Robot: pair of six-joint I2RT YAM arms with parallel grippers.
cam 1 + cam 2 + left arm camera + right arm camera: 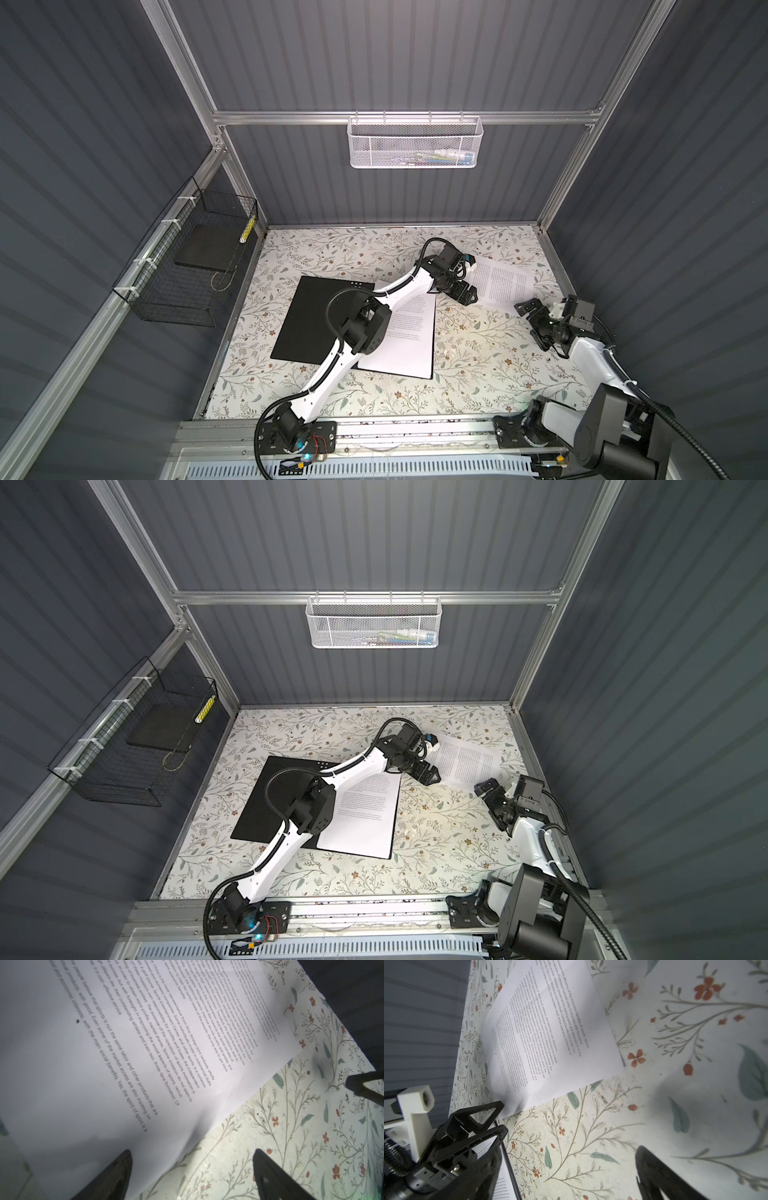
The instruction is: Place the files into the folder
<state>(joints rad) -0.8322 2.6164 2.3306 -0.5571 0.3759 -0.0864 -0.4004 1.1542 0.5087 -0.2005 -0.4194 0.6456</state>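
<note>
The folder (307, 320) lies open at the bench's (478, 374) 9 o'clock, one sheet (409, 336) inside. At 2 o'clock the left hand (465, 294), fingers apart, hovers at the loose sheet (500, 282) and should straddle its buckled edge before closing. The right hand (528, 326), at 3 o'clock, is apart too.

Left arm (399, 286) hides folder (309, 320) middle; white basket (365, 141) contents too small to identify.

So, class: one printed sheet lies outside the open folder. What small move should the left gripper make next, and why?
Probably close the left gripper on the loose sheet: its open jaws straddle the sheet's edge, one finger over paper, one over table. The right gripper is open, nearby.
</note>
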